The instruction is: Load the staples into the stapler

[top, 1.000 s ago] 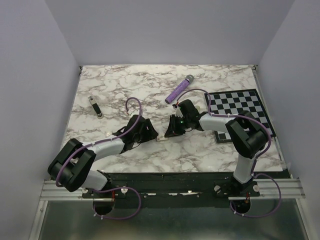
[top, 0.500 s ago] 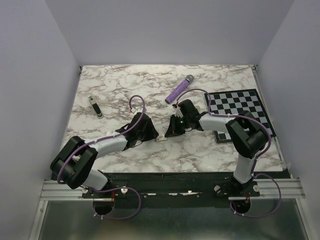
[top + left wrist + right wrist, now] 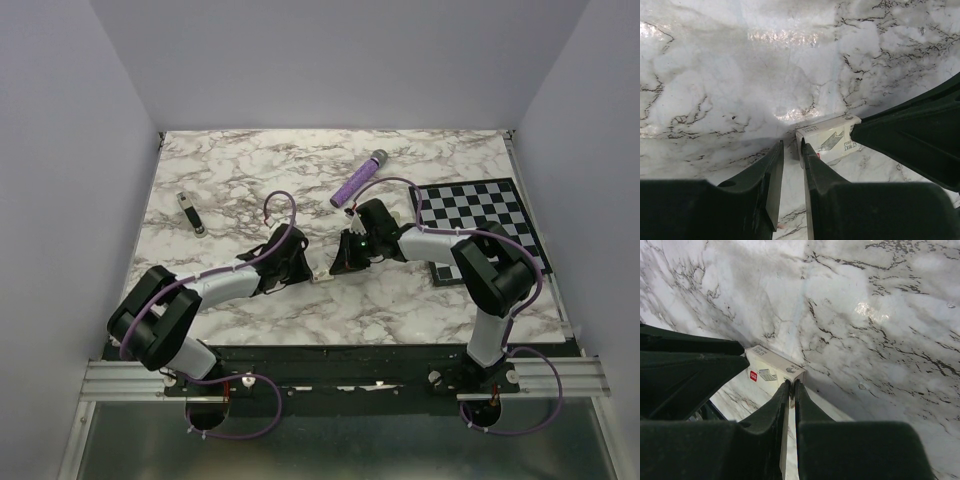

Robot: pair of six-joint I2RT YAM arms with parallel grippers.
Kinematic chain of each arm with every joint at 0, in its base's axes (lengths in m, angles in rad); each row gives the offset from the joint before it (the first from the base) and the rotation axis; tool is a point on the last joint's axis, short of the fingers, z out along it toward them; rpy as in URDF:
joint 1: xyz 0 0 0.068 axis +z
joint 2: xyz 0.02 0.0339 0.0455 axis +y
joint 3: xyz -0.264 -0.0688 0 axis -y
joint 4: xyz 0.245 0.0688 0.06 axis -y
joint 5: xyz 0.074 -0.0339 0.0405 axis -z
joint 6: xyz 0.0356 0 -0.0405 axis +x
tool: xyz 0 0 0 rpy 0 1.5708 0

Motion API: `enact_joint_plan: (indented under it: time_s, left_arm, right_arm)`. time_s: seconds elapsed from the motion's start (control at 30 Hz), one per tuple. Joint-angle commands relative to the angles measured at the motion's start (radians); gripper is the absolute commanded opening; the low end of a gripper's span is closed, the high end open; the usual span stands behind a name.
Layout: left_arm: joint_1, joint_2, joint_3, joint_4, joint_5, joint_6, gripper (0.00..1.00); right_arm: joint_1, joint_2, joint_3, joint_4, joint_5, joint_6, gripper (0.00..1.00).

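The staples' cream-white box (image 3: 829,136) lies on the marble between my two grippers, small in the top view (image 3: 322,280). My left gripper (image 3: 790,150) has its jaws narrowly apart with bare marble in the gap. Its right fingertip (image 3: 806,150) sits against the box's near end. My right gripper (image 3: 791,383) is shut on the other end of the box (image 3: 771,369), pinching its edge at the fingertips. From above, the left gripper (image 3: 303,268) and right gripper (image 3: 342,266) face each other across the box. The stapler (image 3: 190,212) lies apart at the far left.
A purple cylinder with a grey tip (image 3: 358,178) lies behind the right gripper. A black-and-white checkerboard (image 3: 478,222) covers the right side of the table, under the right arm. The table's edges meet grey walls at left, right and back.
My left gripper's jaws have narrowed a good deal, and its arm has edged toward the box. The right gripper has closed down onto the box's end.
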Motion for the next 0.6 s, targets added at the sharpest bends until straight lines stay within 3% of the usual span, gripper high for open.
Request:
enact_joint_plan:
  time_s: [0.0,0.57]
  left_arm:
    - [-0.013,0.018,0.025,-0.033,-0.022,0.015,0.29]
    - [-0.028,-0.009,0.044,-0.122,-0.089,0.026,0.28]
  right_arm:
    - [-0.002,0.018,0.001,-0.017,0.012,-0.022,0.15]
    - [-0.002,0.009,-0.007,-0.01,0.017,-0.017,0.15]
